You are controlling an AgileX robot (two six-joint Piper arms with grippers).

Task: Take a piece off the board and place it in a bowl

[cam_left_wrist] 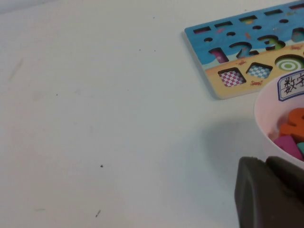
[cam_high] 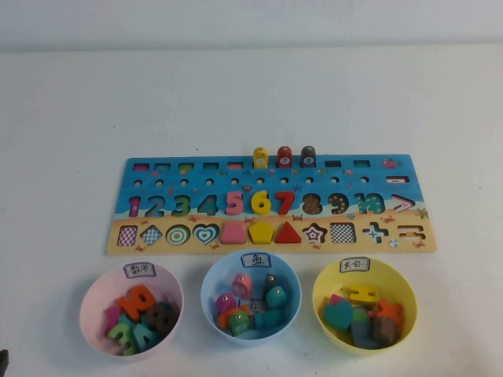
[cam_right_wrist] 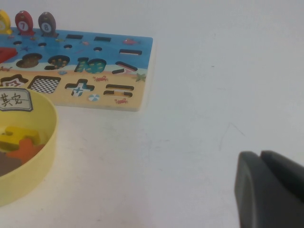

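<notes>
Left hand [cam_left_wrist: 267, 164]: low over the worktop [cam_left_wrist: 118, 118], just beside the pink bowl [cam_left_wrist: 266, 114], pads pressed together, holding nothing. Right hand [cam_right_wrist: 260, 159]: likewise pressed together and empty, on the far side of the yellow bowl [cam_right_wrist: 47, 142], apart from it. Neither hand shows in the high view.

Teal heart piece [cam_high: 339, 314] lies inside the yellow bowl among other shapes. The heart slot [cam_high: 206, 233] on the board [cam_high: 409, 236] is empty. I judge the transfer done.

Risks, as I read them:
- Left hand sits so near the pink bowl that a sideways swing on lift-off could knock the rim and slide or tip the bowl.
- The bowls look light, and a nudge could push one against the board edge.
- The yellow bowl is fairly full, so a jolt could spill a piece.

Writing: the pink bowl's label reads 数字, the blue bowl [cam_high: 250, 267] reads 鱼, and the yellow one reads 其它. The board carries numbers 1 to 10, and two pegs show 7 and 8.
</notes>
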